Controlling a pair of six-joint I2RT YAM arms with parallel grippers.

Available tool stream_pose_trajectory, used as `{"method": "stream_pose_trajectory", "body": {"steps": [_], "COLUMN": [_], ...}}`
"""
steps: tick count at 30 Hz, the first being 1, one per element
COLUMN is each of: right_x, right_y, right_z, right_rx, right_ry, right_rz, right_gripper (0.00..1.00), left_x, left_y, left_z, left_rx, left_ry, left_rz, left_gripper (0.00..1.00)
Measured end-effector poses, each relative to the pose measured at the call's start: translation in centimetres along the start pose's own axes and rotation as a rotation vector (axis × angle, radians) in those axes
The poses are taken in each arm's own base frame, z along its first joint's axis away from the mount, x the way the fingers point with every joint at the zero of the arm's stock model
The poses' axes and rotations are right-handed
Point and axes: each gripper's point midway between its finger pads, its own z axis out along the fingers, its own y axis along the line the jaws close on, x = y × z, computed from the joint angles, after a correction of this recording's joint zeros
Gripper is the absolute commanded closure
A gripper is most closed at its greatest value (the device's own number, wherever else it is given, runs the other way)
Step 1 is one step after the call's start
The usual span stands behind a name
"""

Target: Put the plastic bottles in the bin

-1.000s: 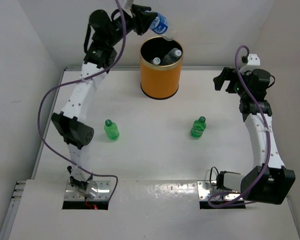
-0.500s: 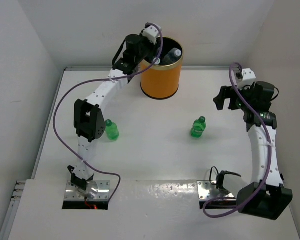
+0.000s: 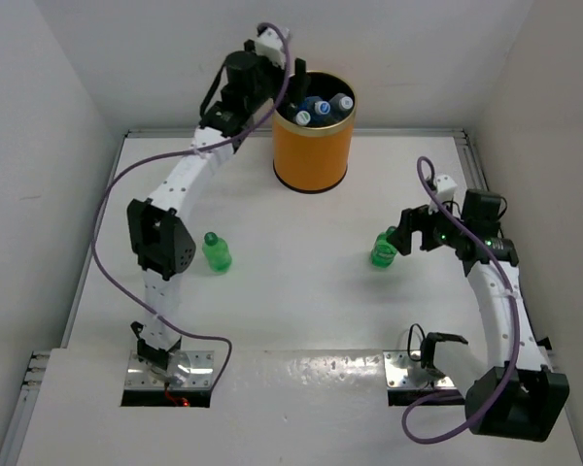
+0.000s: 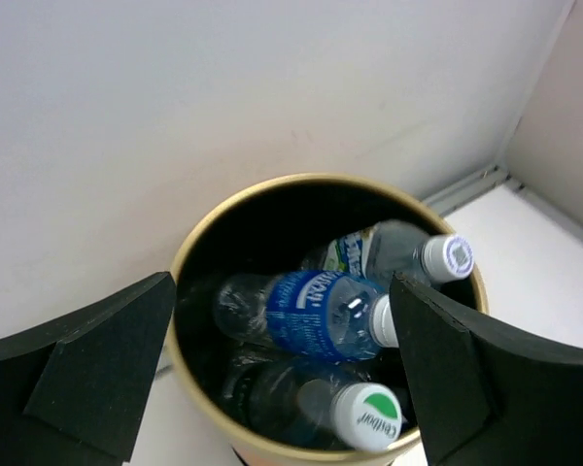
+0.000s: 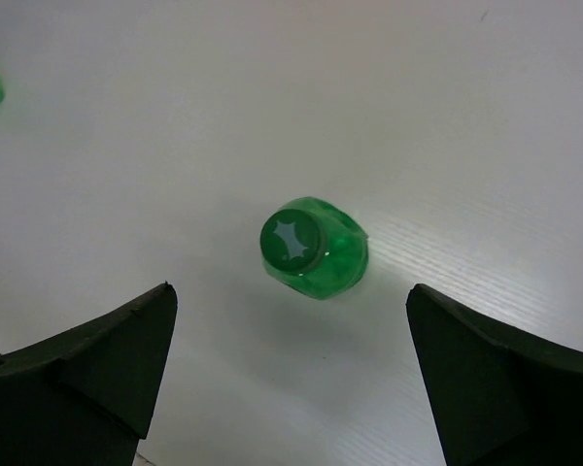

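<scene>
1. The bin [image 3: 312, 160] stands upright at the far middle of the surface [image 3: 301, 311]. It is a tall orange cylinder with a gold rim and a black inside, and its wide mouth suits drops from above.
2. At least three clear plastic bottles lie heaped at slants inside it. One with a blue label [image 4: 321, 316] lies across the middle. One with a white-and-green cap [image 4: 367, 417] is nearer, and one with a plain white cap [image 4: 447, 257] leans by the right wall. Their walls look thin and glossy.
3. Two green bottles are out on the surface, well apart: one on the left [image 3: 215, 252] and one on the right [image 3: 385, 248]. Each is translucent and round-bodied and seems to stand cap up.
4. The left jaws hang above the bin's left rim, spread wide and holding nothing, with the open mouth showing between them. They are placed where a released bottle would fall straight in.
5. The right jaws are also spread wide and empty, poised just beside the right green bottle. In the wrist view it sits centred between them, untouched, which reads as lining up a grasp. The smooth, light body could tip or slide if only one side meets it.
</scene>
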Motion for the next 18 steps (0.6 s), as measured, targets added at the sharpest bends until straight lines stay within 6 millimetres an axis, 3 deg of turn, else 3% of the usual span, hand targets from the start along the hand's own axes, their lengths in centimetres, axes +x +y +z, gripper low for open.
{"method": "stream_pose_trajectory", "body": {"steps": [4,7,10,12,14,18], "right_x": [1.5,1.7,2.3,2.8,2.9,2.3], "right_y": [1.2,1.4,0.7,0.2,-0.3,-0.8], "right_z": [1.2,2.1,3.1,3.8,4.5,5.5], "right_rx": [-0.032,-0.024,0.024,0.057,0.083,0.113], "right_ry": [0.028,0.019,0.015,0.019,0.022,-0.002], "right_rz": [-0.015,-0.036,-0.054,-0.058,-0.054,-0.041], "right_gripper": [0.02,0.03,0.06,0.12,0.29,0.61], "left_x": [-6.7,-11.6,-14.3,-14.8,-14.1,-9.4], "left_y": [2.8,4.7,6.0,6.2,6.3,7.4], "left_z": [-4.3,-9.3,-13.9,-16.1,-17.6,-19.5], "left_rx": [-0.027,-0.048,-0.063,-0.064,-0.064,-0.088], "left_ry": [-0.077,-0.139,-0.176,-0.18,-0.157,-0.049], "left_rz": [-0.057,-0.083,-0.092,-0.091,-0.092,-0.1], "left_gripper": [0.01,0.01,0.01,0.01,0.01,0.01]}}
